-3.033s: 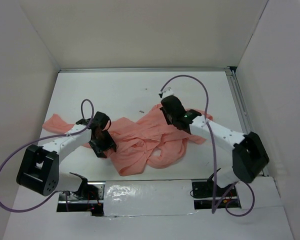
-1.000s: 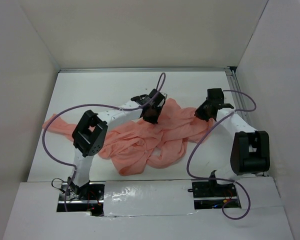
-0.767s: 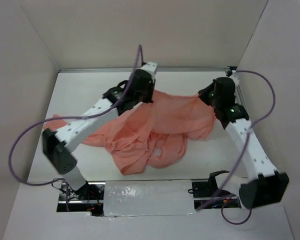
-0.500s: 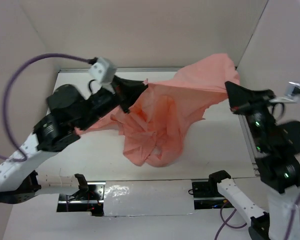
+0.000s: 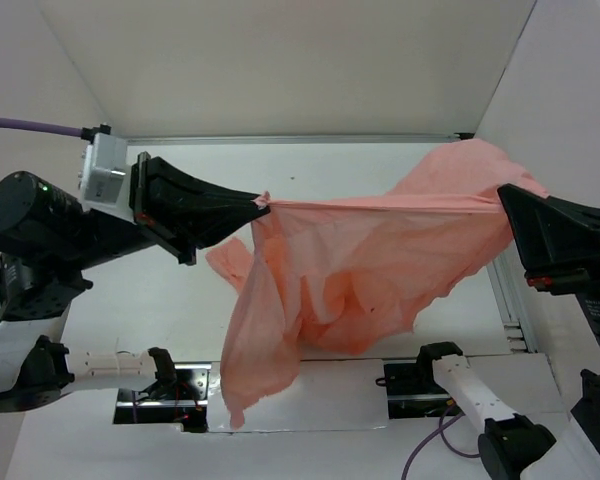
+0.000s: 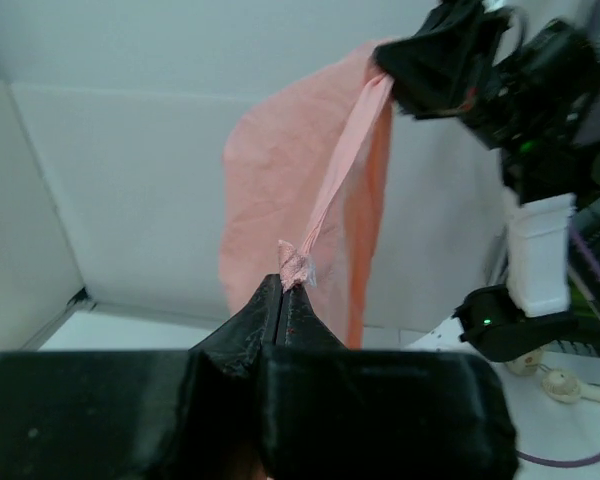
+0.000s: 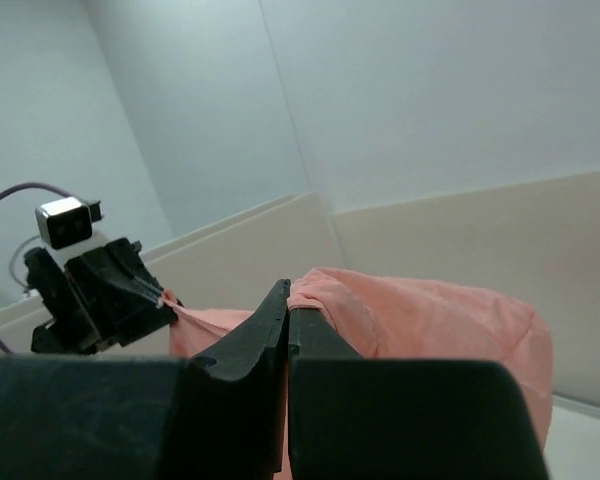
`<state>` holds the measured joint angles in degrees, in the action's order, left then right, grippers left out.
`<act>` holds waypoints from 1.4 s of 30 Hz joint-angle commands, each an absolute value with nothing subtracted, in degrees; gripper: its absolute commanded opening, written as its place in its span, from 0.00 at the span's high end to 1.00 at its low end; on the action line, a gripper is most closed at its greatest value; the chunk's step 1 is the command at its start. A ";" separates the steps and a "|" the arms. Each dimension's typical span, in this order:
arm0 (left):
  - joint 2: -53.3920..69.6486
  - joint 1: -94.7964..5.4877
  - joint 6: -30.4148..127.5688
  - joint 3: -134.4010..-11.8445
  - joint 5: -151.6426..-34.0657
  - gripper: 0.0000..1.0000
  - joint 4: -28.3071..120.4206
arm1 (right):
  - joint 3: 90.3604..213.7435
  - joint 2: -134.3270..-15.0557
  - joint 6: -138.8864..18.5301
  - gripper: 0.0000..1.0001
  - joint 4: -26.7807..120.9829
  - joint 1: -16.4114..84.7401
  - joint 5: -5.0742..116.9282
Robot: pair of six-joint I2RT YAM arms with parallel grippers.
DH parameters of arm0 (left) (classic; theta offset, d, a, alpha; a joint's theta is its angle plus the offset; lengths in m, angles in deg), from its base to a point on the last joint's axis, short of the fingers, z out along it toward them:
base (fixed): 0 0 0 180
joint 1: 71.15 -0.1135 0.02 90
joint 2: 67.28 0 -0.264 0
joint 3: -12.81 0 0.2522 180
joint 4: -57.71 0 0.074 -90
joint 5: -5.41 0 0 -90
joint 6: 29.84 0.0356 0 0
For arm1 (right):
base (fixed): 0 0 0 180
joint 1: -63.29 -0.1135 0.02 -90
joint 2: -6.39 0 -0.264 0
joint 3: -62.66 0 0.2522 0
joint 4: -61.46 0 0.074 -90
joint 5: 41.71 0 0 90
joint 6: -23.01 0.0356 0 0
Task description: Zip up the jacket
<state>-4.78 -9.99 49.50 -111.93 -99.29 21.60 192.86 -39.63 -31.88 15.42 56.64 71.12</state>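
Jacket: held up above the table, top edge stretched taut between both grippers, body hanging toward 7 o'clock.
Left gripper: at the 9 o'clock end of the taut edge, fingers clamped on a bunched fabric corner.
Right gripper: at the 3 o'clock end, fingers pinching the fabric.

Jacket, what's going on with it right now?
Both arms hold the jacket up in the air, spread between them above the table. The left pincer is shut on a small pinch of fabric at one end, and the right pincer is shut on the other end. The top edge is pulled taut between them, and the rest hangs loose and wrinkled below. No zip can be made out, so zipping has not visibly started.
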 commanded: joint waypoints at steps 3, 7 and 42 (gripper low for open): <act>-10.59 -11.91 50.49 -101.20 -68.86 1.00 29.88 | 190.09 -48.25 -32.98 1.00 13.67 58.81 60.32; -7.27 -19.27 45.15 -91.14 -63.23 1.00 30.26 | 174.80 -53.89 -33.33 1.00 21.22 57.15 62.35; 16.48 -67.03 25.79 -52.55 -99.97 0.01 22.15 | 118.62 -57.43 -23.14 0.11 20.71 42.28 36.42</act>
<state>17.63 -68.13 25.48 -54.25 -99.12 19.40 122.46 -59.59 -28.67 23.40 41.01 41.15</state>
